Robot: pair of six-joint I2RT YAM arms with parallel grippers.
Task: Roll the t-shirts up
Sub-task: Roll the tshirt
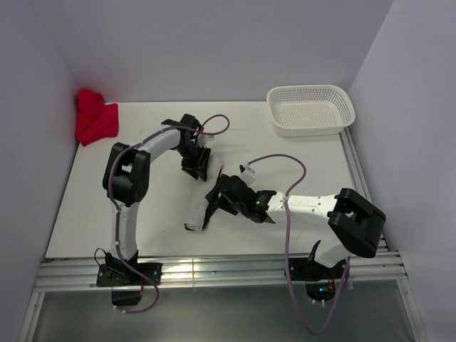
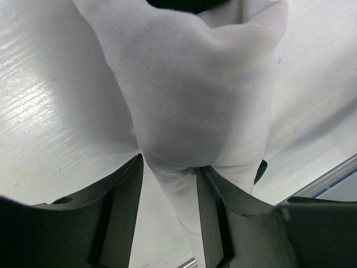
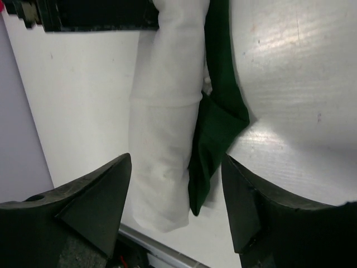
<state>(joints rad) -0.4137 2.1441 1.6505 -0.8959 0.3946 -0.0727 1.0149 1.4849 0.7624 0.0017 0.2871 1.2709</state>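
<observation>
blocked: basket (image 1: 311,109) far right, red cloth (image 1: 95,116) far left, t-shirts (image 3: 162,139) centre | free: table (image 1: 246,135) back middle

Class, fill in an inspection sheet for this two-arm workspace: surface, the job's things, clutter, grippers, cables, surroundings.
Surface: white table, glossy.
Job's things: off-white rolled cloth t-shirt, with dark green cloth t-shirt alongside and touching it.
Clutter: crumpled red cloth in the far left corner; white perforated plastic basket at far right, empty.
Grippers: left gripper part open at the off-white shirt; right gripper open above both shirts.
Cables: purple cables loop along each arm.
Surroundings: plain pale walls; metal rails at the near edge.
</observation>
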